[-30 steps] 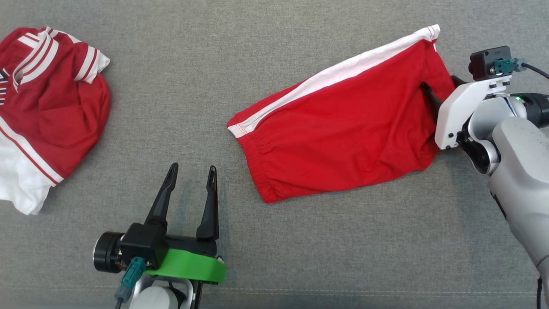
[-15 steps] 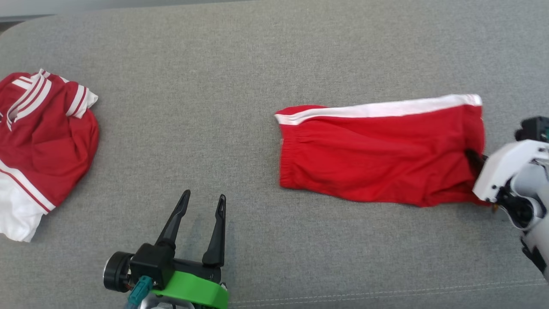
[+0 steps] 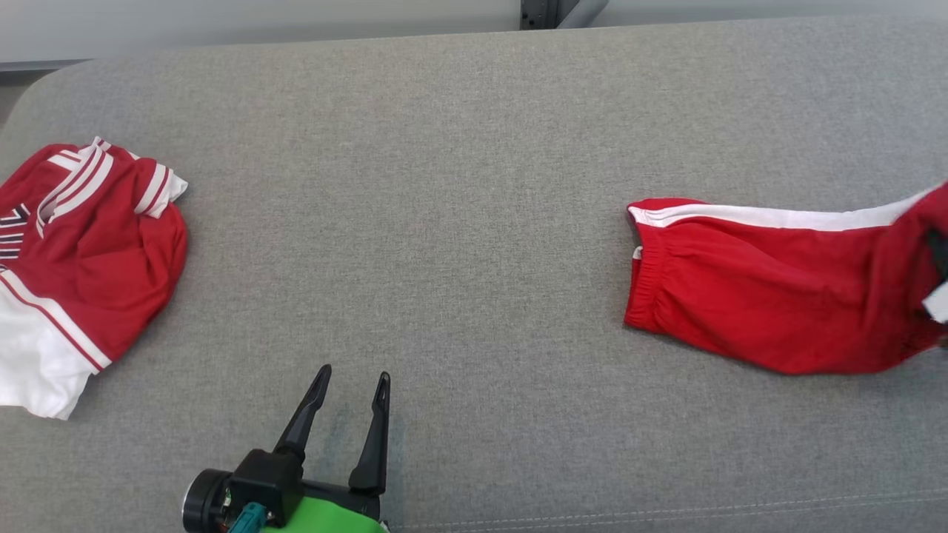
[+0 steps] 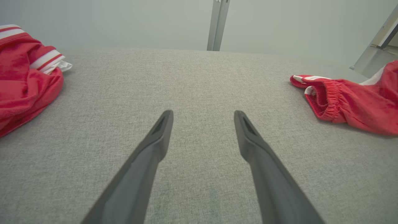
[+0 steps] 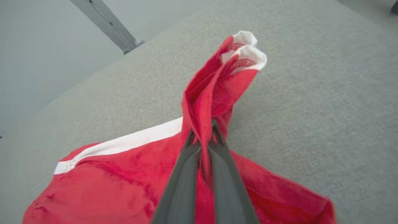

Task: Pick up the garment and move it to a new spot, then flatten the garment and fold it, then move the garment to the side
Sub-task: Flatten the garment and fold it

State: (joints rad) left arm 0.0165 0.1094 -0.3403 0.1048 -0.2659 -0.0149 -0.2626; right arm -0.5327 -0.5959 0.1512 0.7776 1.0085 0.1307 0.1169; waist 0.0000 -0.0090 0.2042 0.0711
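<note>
The shorts are soft, matt red cloth with a white stripe, and the shirt looks alike. The grey cover is coarse woven fabric. The left gripper is matt dark plastic, its collar smooth green plastic, and the post smooth metal

Overhead head, low wrists; shared shorts.

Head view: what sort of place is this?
Probably a test room for folding clothes: a wide grey padded surface, red shorts and a red-and-white shirt on it, a bare wall and metal post behind.
</note>
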